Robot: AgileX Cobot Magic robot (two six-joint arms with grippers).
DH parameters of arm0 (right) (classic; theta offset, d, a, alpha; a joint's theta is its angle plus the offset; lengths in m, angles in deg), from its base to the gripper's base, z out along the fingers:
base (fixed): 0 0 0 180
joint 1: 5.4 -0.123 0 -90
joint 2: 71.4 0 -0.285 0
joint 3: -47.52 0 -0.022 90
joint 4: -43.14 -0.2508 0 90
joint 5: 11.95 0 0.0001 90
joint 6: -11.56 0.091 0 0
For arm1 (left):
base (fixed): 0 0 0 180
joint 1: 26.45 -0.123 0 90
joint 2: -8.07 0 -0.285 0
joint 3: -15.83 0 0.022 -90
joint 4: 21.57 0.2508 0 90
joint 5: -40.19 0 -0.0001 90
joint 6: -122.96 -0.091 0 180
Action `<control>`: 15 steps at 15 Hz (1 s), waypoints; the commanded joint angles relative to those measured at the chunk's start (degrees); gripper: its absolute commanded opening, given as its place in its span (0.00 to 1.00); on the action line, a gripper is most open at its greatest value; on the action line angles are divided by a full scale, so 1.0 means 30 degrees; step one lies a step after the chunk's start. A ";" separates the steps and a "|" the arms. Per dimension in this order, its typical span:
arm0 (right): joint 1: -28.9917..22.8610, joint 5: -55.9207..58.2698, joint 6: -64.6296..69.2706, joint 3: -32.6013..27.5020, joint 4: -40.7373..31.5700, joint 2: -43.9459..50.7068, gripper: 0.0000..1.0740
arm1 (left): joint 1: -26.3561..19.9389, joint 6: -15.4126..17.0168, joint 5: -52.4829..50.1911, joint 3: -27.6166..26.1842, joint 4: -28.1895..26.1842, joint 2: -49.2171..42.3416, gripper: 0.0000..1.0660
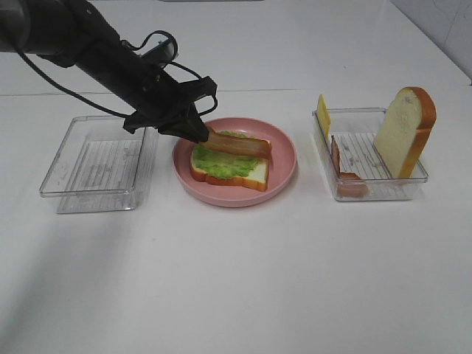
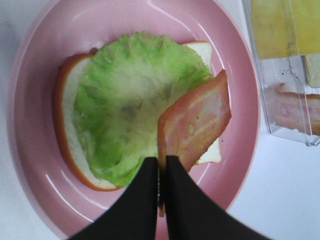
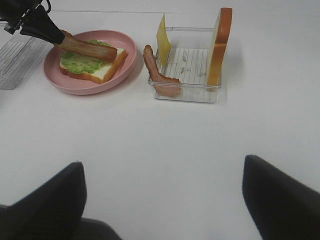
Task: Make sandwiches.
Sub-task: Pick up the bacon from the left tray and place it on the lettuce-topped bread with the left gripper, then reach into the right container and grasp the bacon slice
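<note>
Right gripper (image 3: 162,165): jaws wide apart, nothing between them. Beyond it, left gripper (image 2: 162,162) clamps one end of a bacon strip (image 2: 197,122) over the lettuce leaf (image 1: 225,164), which lies on a bread slice (image 1: 251,175) on the pink plate (image 1: 284,158). Upright bread (image 1: 402,133) and cheese slice (image 1: 323,114) stand in the clear tray (image 1: 369,193) to the right.

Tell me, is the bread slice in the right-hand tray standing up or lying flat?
Standing up, slightly tilted. The bread slice rises on edge well above the rim of its clear tray.
</note>
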 commanded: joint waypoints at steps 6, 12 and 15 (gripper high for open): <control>0.0095 -0.0191 0.0038 -0.0076 -0.0057 0.0210 0.75 | 0.0019 0.0344 -0.0248 -0.0095 0.0573 -0.0115 0.73; 0.0095 -0.0191 0.0038 -0.0076 -0.0057 0.0210 0.75 | 0.0019 0.1566 -0.0439 -0.0095 0.6283 -0.3762 0.73; 0.0095 -0.0191 0.0038 -0.0076 -0.0057 0.0210 0.75 | 0.0019 0.3342 0.0821 -0.0095 0.8881 -0.5749 0.73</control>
